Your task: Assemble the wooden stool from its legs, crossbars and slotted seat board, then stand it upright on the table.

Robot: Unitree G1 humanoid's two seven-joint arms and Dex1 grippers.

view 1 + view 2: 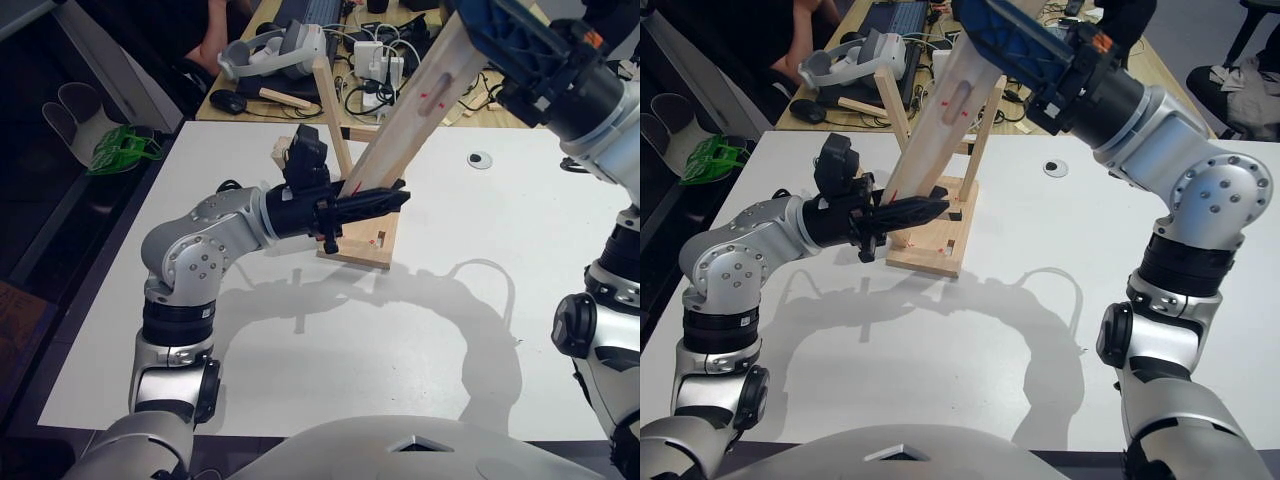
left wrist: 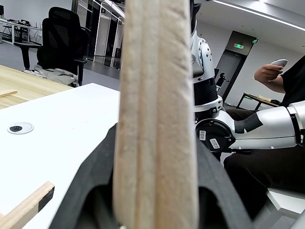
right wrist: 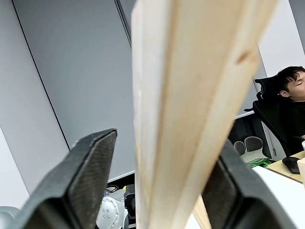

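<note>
Stool plank (image 1: 945, 110): held tilted. Its lower end is clamped in the left hand (image 1: 935, 208), high above the base board (image 1: 930, 252) laid flat on the surface (image 1: 1060, 240), probably so it can be guided into a slot. A thin leg (image 1: 980, 140) is stood up behind. The upper end is about to be gripped by the right hand (image 1: 985, 25) for steering.

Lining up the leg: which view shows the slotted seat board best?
Right eye view: the seat board lies flat on the table, slots visible beside the left gripper. Left eye view shows it more hidden by that gripper. Left wrist view catches a wooden edge, possibly it; right wrist view looks along the leg.
</note>
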